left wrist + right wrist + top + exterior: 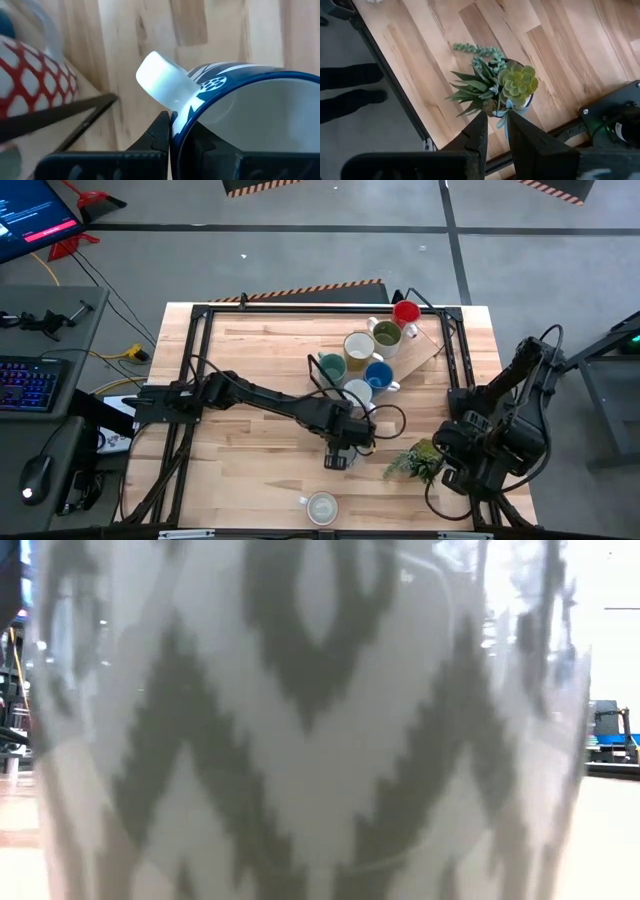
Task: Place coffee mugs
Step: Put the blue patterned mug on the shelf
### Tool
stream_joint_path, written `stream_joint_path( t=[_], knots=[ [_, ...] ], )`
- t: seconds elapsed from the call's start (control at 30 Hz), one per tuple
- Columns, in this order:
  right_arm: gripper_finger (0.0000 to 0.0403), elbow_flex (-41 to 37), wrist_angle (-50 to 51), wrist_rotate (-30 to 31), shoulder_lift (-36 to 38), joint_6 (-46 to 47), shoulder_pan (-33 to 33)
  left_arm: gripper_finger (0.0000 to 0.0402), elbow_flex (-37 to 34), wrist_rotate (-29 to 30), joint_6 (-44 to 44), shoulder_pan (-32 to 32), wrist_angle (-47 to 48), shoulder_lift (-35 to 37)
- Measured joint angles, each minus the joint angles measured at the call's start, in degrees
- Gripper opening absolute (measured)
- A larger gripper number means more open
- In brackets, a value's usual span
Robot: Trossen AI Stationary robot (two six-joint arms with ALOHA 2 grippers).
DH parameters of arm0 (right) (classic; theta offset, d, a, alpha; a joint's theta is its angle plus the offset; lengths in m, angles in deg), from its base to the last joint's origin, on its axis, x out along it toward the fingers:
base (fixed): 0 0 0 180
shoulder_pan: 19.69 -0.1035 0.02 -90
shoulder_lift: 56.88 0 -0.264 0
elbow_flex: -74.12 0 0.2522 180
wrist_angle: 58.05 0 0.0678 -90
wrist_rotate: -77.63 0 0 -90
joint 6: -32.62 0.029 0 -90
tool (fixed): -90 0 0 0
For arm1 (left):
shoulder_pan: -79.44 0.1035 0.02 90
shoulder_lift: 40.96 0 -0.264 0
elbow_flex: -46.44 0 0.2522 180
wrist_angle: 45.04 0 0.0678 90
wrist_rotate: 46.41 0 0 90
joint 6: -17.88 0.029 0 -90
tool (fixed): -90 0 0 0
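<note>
My left gripper (340, 448) reaches to the middle of the table and is shut on a blue-and-white mug (336, 461), whose white inside (260, 115) shows at the lower right of the left wrist view. Several mugs cluster farther back: red (405, 311), olive (386, 333), cream (359, 347), teal (330, 367), blue (378, 375) and white (357, 391). A red-netted white mug (30, 75) stands close beside the held one. A white mug with grey zigzags (321, 507) stands at the near edge and fills the low view (300, 720). My right gripper (496, 125) hangs over the potted plant, narrowly open. My left gripper pinches the blue-and-white mug's rim (186, 114) right beside its white handle (162, 80), one finger inside the mug and one outside. The fingers come from above. Whether the mug's base rests on the table, I cannot tell.
A small green potted plant (415, 460) stands at the right near side, under my right gripper (452, 452). A pale wooden board (425, 352) lies under part of the mug cluster. A black frame (200, 360) rims the table. Bare wood lies at the near left (250, 470).
</note>
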Motion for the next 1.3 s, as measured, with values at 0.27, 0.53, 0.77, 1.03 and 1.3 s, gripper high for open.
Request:
stream_joint_path(
  t=[0.27, 0.53, 0.77, 1.03, 1.3],
  knots=[
    [0.0053, 0.0, 0.0, 2.9, 0.0, 0.0, -2.1, 0.0010, 1.6, -2.9, -1.5, -2.0, 0.5, -0.2],
    [0.0053, 0.0, 0.0, 4.3, 0.0, 0.0, -2.2, 0.0010, 1.7, -3.2, -2.5, -2.9, 0.1, -1.8],
    [0.0053, 0.0, 0.0, 4.3, 0.0, 0.3, -2.2, 0.0010, 1.7, -3.8, -2.8, -2.9, -0.2, -3.2],
    [0.0053, 0.0, 0.0, 4.3, 0.0, 0.3, -2.2, 0.0024, 1.8, -3.9, -2.9, -2.9, -0.4, -3.2],
    [0.0053, 0.0, 0.0, 4.3, 0.0, 0.3, -2.2, 0.0055, 1.8, -3.9, -2.9, -2.9, -1.5, -3.2]
  ],
)
